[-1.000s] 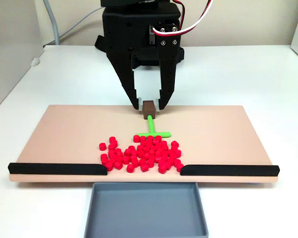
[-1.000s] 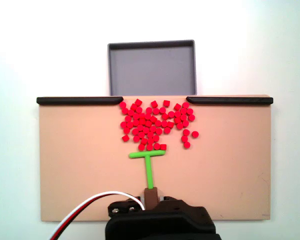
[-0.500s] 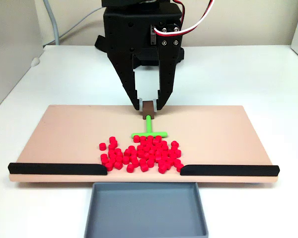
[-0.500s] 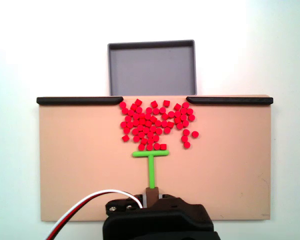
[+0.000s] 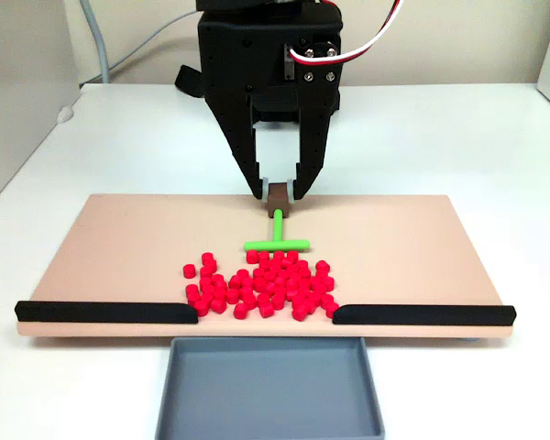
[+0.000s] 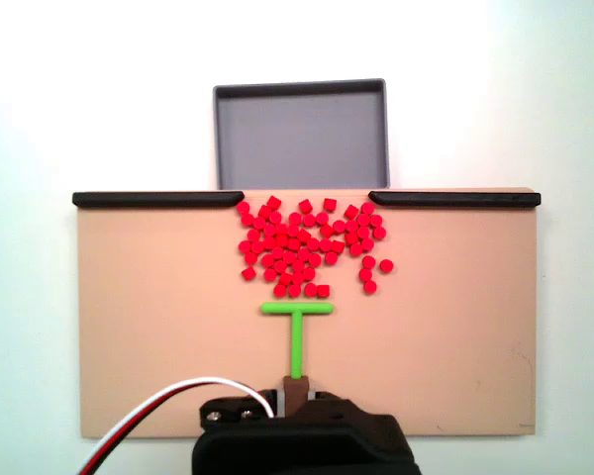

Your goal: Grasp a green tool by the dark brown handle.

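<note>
The green tool [image 5: 277, 235] lies on the tan board [image 5: 119, 247], its crossbar toward the red cubes and its stem pointing at the arm. In the other fixed view the green tool [image 6: 297, 332] reads as a clear T with a small gap between crossbar and cubes. The dark brown handle [image 5: 278, 193] caps the stem's far end. My gripper [image 5: 278, 191] reaches down from the black arm with a fingertip on each side of the handle, shut on it. In the second fixed view the arm body hides part of the handle [image 6: 295, 390].
A heap of red cubes [image 5: 261, 282] lies between two black strips [image 5: 105, 312] [image 5: 422, 314] along the board's edge. An empty grey tray [image 5: 270, 385] sits just beyond the gap between the strips. White table surrounds the board.
The gripper has drawn the tool back toward the arm by the handle. The crossbar has pulled away from the red cubes, which stayed put.
</note>
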Motion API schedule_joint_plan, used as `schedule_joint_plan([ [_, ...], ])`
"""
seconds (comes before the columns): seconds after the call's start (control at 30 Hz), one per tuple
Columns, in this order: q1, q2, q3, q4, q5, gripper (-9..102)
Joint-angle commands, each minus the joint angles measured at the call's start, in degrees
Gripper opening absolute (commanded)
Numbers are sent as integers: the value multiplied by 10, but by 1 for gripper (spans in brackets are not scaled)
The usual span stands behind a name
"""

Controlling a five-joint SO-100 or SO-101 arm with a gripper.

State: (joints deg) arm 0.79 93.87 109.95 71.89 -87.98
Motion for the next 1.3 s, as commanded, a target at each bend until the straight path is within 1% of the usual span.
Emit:
schedule_joint_plan([
  [0.0,-7,49,-21,45,-4,0],
  [0.17,-6,69,-78,141,-21,0],
  [0.27,-6,62,-118,167,-23,0],
  [0.57,8,-11,-230,169,-42,0],
  [0.9,18,-21,-231,162,-46,0],
  [1.27,13,-13,-221,168,-26,0],
])
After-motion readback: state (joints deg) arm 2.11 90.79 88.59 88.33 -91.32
